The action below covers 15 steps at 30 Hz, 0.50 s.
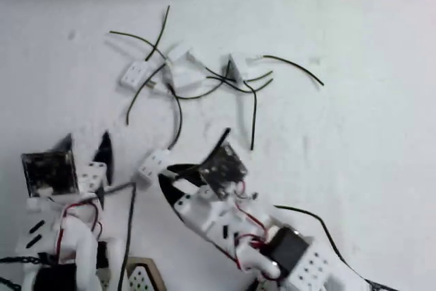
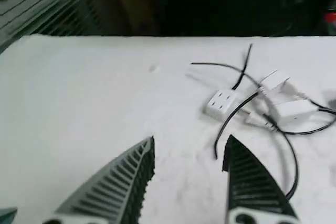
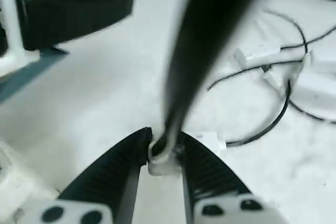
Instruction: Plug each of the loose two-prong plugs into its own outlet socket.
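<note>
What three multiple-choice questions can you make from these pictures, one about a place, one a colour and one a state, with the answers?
1. Where on the table does the tangle of cords lie?
A. right edge
B. near-left corner
C. middle, toward the far edge

2. Those cords are:
A. black
B. green
C. yellow

3. The right end effector is:
A. open and empty
B. shut on a white plug
C. shut on a screwdriver

Answers:
1 C, the high view shows the tangle there.
2 A, every cord is black against the white table.
3 B, its wrist view shows the plug clamped, with its cord rising from it.
</note>
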Each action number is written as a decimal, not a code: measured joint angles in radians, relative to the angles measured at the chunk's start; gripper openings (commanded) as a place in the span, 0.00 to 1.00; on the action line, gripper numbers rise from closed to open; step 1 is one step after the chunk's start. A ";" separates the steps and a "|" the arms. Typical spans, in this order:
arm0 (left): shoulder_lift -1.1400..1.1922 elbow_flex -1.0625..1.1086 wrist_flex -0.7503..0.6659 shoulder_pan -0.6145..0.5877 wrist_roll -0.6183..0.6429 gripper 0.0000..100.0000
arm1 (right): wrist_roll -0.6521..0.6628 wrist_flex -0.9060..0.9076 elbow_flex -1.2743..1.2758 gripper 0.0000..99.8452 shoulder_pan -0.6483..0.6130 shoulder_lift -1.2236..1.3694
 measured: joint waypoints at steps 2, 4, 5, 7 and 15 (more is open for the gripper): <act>0.000 0.060 -0.006 -0.071 0.003 0.22 | 0.000 -0.054 -0.012 0.02 0.002 0.129; 0.000 0.127 -0.034 -0.138 0.003 0.22 | 0.000 -0.091 -0.058 0.02 0.002 0.264; 0.000 0.164 -0.055 -0.176 0.003 0.22 | 0.000 -0.104 -0.089 0.02 0.000 0.333; 0.002 0.226 -0.091 -0.241 0.006 0.22 | 0.000 -0.133 -0.153 0.02 0.000 0.463; 0.005 0.278 -0.115 -0.327 0.006 0.22 | 0.023 -0.284 -0.298 0.02 0.000 0.836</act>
